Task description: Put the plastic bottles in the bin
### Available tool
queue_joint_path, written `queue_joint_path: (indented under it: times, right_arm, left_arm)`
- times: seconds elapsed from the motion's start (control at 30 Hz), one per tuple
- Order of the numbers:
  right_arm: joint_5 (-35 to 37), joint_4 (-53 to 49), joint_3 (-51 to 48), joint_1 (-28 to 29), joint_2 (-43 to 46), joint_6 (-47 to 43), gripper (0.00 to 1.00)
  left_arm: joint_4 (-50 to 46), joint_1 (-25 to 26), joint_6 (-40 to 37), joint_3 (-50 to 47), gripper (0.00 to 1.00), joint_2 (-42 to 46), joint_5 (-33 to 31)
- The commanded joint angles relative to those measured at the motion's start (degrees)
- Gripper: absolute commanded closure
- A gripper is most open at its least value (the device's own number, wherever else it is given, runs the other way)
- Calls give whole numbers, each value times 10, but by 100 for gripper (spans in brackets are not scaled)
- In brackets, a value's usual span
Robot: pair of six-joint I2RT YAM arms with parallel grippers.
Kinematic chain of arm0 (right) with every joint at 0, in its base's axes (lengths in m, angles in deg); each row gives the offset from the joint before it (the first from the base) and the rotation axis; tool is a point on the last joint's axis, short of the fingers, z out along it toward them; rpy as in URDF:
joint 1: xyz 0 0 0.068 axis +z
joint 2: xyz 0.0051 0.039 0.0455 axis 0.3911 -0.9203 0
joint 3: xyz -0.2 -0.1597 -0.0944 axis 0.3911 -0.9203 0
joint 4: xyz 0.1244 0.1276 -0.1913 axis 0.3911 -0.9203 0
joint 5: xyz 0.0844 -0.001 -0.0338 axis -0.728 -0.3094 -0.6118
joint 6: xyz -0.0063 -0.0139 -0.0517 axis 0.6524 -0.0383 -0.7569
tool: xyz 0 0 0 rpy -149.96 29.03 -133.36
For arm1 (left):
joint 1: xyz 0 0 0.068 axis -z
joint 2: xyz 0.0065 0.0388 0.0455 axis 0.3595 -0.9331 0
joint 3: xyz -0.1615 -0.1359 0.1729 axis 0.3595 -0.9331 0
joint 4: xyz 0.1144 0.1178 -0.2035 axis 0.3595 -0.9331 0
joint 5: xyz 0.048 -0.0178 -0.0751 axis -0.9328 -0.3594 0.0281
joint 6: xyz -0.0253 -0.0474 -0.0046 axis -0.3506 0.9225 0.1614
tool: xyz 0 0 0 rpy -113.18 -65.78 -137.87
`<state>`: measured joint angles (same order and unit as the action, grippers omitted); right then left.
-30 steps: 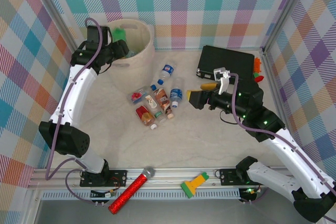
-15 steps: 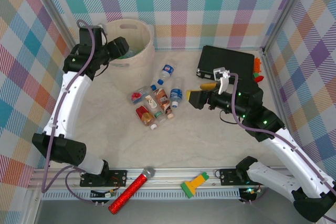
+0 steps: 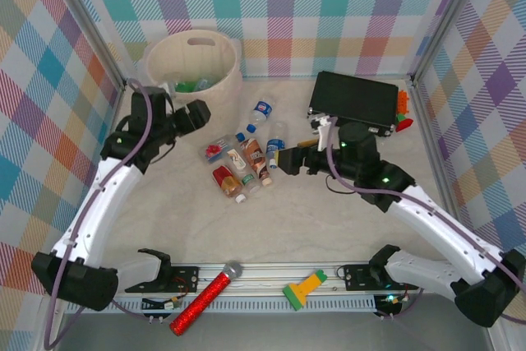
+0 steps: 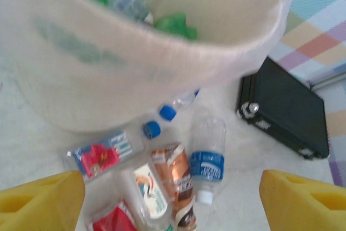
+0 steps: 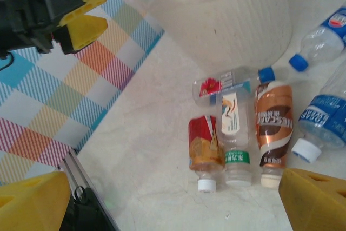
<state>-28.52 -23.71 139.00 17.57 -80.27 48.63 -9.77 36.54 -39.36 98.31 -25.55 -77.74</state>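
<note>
— Well, what sits closest to you on the overhead feed?
— I see a red glitter microphone (image 3: pixel 205 297) and a green-and-yellow tool (image 3: pixel 302 289) lying on the near rail, well apart from the rest.
— And your hands?
— My right gripper (image 3: pixel 286 162) is spread wide. On its wrist camera the yellow fingertips (image 5: pixel 32 201) sit in the bottom corners with nothing between them. It hangs well above a blue-labelled bottle (image 3: pixel 276 147), not touching it. My left gripper (image 3: pixel 196 113) is spread wide too, its fingertips (image 4: pixel 43 198) at the two edges of its own view. It grips nothing and hovers near the bin's near side.
— Where are the plastic bottles (image 3: pixel 240 166)?
— Most lie clustered on the table between my two grippers, on their sides. A blue-capped bottle (image 3: pixel 261 110) lies just beyond them.
— And the bin (image 3: pixel 228 76)?
— It stands upright at the far left by the wall, with green bottles (image 4: pixel 173 25) inside. A flat black case (image 3: pixel 353 96) lies at the far right.
</note>
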Motion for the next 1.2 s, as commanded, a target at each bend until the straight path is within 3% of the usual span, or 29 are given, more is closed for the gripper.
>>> queue_joint_path:
  times: [0.0, 0.13, 0.2, 0.33, 0.53, 0.87, 1.17]
  right_arm:
    - [23, 25, -6, 31, -43, -2, 1]
    - [45, 59, -16, 76, -113, -4, 1]
    - [50, 86, -26, 91, -145, -2, 1]
    - [53, 120, -26, 118, -214, -4, 11]
    - [39, 137, 6, 141, -320, 8, 28]
    - [43, 147, 50, 161, -420, 9, 36]
    - [46, 135, 86, 162, -481, 17, 37]
  left_arm:
    - [18, 15, 18, -52, 13, 41, -18]
    - [15, 23, 33, -111, 0, 85, -35]
    - [8, 23, 39, -134, 0, 107, -53]
    - [-10, 23, 42, -166, 0, 145, -88]
    - [-23, 22, 46, -186, 0, 171, -90]
    - [-32, 23, 47, -191, 0, 183, -92]
    - [-26, 23, 42, -185, 0, 180, -74]
